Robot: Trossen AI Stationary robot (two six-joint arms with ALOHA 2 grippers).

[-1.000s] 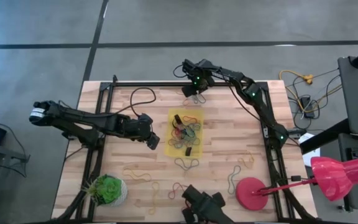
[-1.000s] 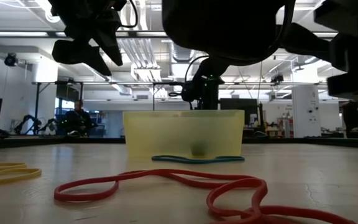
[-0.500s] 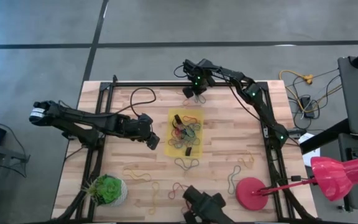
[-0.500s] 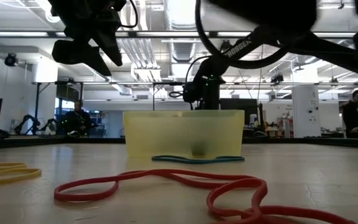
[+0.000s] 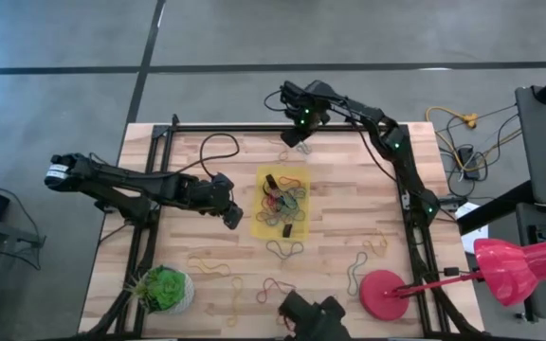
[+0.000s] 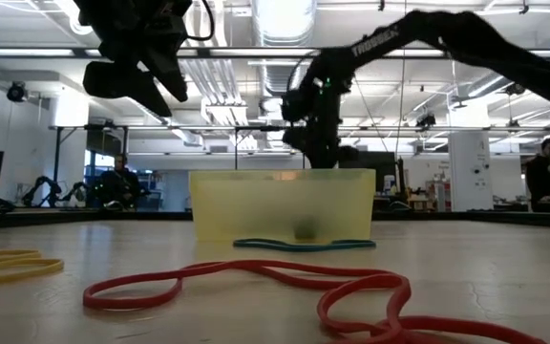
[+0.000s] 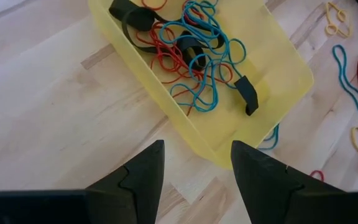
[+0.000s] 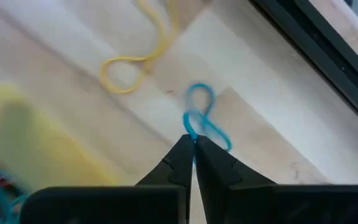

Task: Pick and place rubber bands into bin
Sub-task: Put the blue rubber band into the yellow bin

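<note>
Since a second ago the right gripper has lifted off the far edge of the counter, its jaws now pinched tight on a blue rubber band that dangles from their tips above the wood, beside a yellow band. It hangs beyond the far side of the bin, which sits mid-counter holding a tangle of red and blue bands. The left gripper waits just beside the bin's near-left wall, jaws apart and holding nothing. More loose bands lie on the counter in front of the bin.
</note>
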